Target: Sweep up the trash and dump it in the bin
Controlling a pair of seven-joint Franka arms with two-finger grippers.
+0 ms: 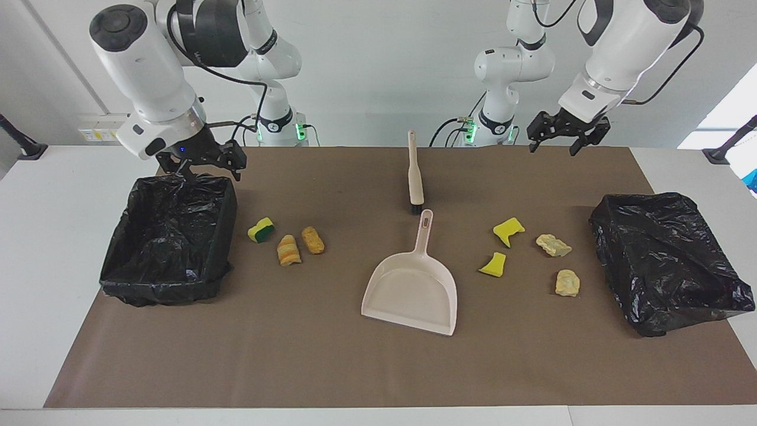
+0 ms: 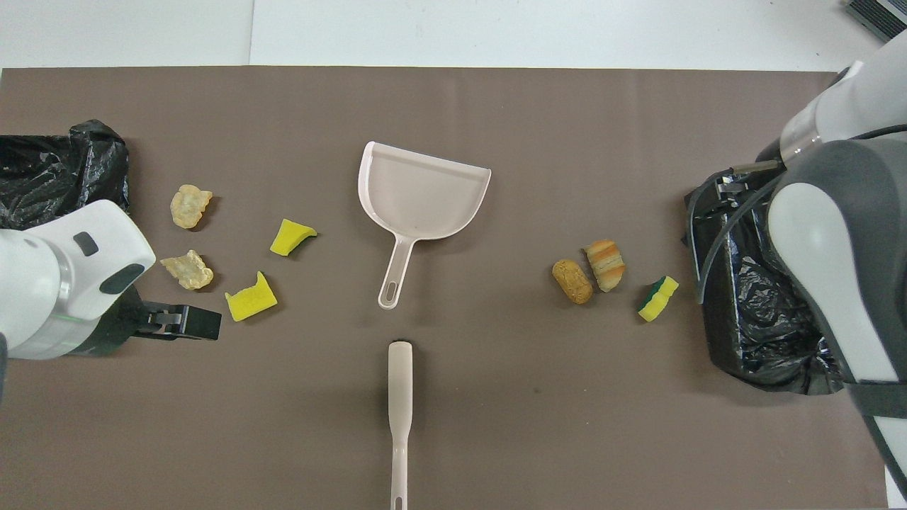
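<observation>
Both claws hang released and empty, the left claw (image 1: 560, 137) and right claw (image 1: 204, 163) up over the desk's robot end, since the trash (image 1: 290, 239) lies unswept in two clusters flanking the dustpan (image 1: 412, 290) and brush (image 1: 414, 177).

One camera is sitting high across the white counter (image 1: 35, 236), facing both robots at twelve o'clock. Another is hanging above the robots' end, looking steeply down and forward. Both are sharing the brown paper mat (image 1: 331, 367) (image 2: 567, 453), turned half a circle between them.
</observation>
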